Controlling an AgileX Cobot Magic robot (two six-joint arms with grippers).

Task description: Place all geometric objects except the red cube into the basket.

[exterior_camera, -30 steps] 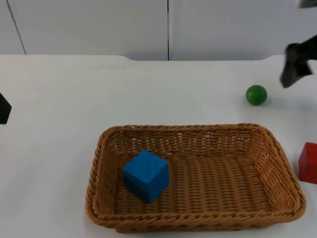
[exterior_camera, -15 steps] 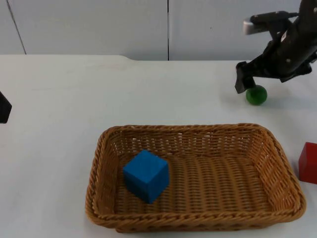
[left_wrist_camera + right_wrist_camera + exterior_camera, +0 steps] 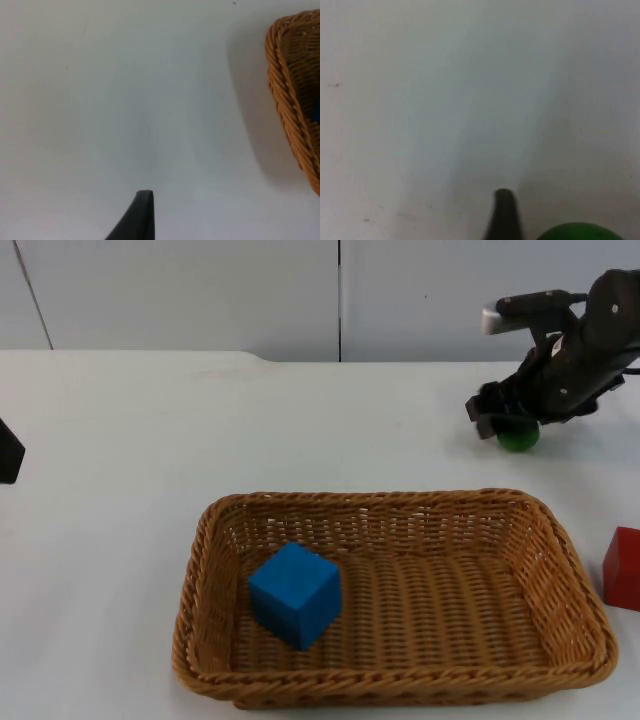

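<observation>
A green ball (image 3: 520,441) lies on the white table at the back right. My right gripper (image 3: 503,420) is down over it, half open and closing, with one fingertip (image 3: 504,212) standing just beside the ball (image 3: 580,233) and not touching it. The arm hides the ball's upper part in the top view. A blue cube (image 3: 295,594) sits in the left half of the wicker basket (image 3: 560,540). The red cube (image 3: 623,568) rests on the table right of the basket. My left gripper (image 3: 8,452) waits at the table's far left edge.
The basket's rim (image 3: 290,100) stands a little way from the left arm. Bare white table runs between the basket and the grey partition wall (image 3: 200,295).
The right arm came in from the upper right and dropped down onto the green ball. The ball, both cubes and the left arm have stayed put.
</observation>
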